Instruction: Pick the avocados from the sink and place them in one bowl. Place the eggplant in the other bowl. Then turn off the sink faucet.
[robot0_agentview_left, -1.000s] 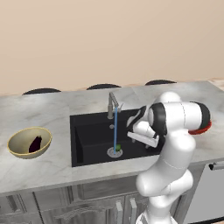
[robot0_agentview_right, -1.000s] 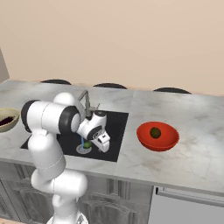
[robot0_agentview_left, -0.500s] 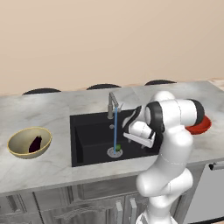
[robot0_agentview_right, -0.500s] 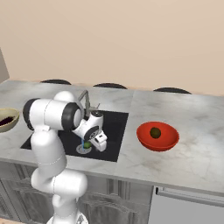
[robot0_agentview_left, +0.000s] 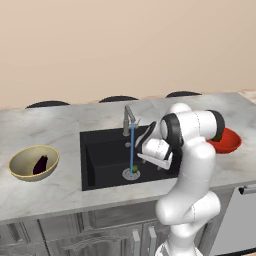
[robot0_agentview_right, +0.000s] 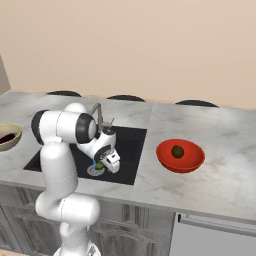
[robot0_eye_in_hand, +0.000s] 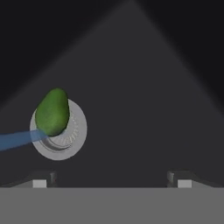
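End effector (robot0_eye_in_hand: 112, 181) moved left over sink (robot0_agentview_left: 100, 155), fingers apart, empty; green avocado (robot0_eye_in_hand: 52, 111) on drain awaits pickup

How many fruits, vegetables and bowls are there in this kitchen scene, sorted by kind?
Avocados: 2, a green one on the sink drain, a darker one in the red bowl.
Eggplant: 1
Bowls: 2, red bowl, tan bowl.
Total: 5
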